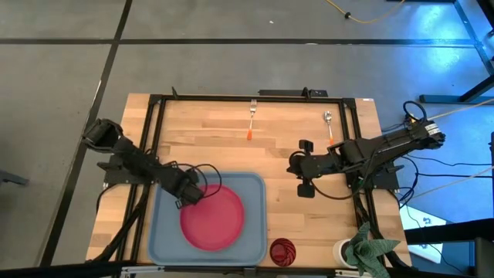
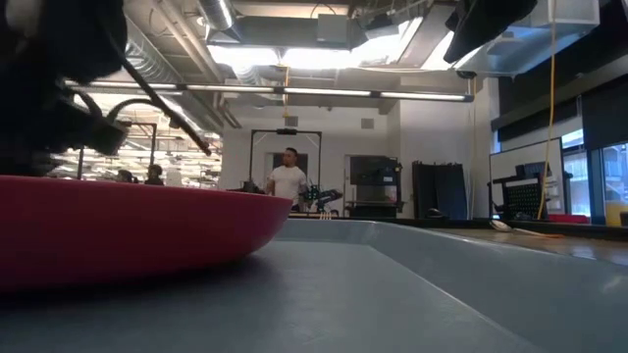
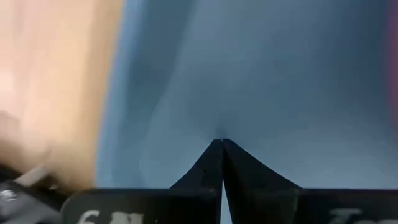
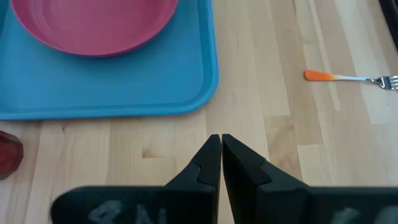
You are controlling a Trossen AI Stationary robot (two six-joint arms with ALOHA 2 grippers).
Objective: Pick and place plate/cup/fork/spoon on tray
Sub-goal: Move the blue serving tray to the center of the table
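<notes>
The pink-red plate (image 1: 212,218) lies flat on the blue-grey tray (image 1: 251,232) at the table's near side. My left gripper (image 1: 187,197) is shut and empty, low over the tray's far left part, beside the plate's rim; its tips (image 3: 222,142) point at the tray floor (image 3: 261,74). My right gripper (image 1: 292,164) is shut and empty over bare wood right of the tray (image 4: 124,87). The fork (image 1: 252,120) and the spoon (image 1: 329,127) lie flat at the far side. The dark red cup (image 1: 282,251) stands at the near edge. My left gripper's shut fingertips (image 3: 217,155) come down slanting at the tray floor next to the plate's edge (image 3: 393,62). I cannot tell whether they touch the tray.
A white pot with a green plant sits at the near right corner. A black frame (image 1: 231,98) runs round the table. Bare wood lies between the tray and the cutlery. In the low view a person (image 2: 288,181) stands in the room behind.
</notes>
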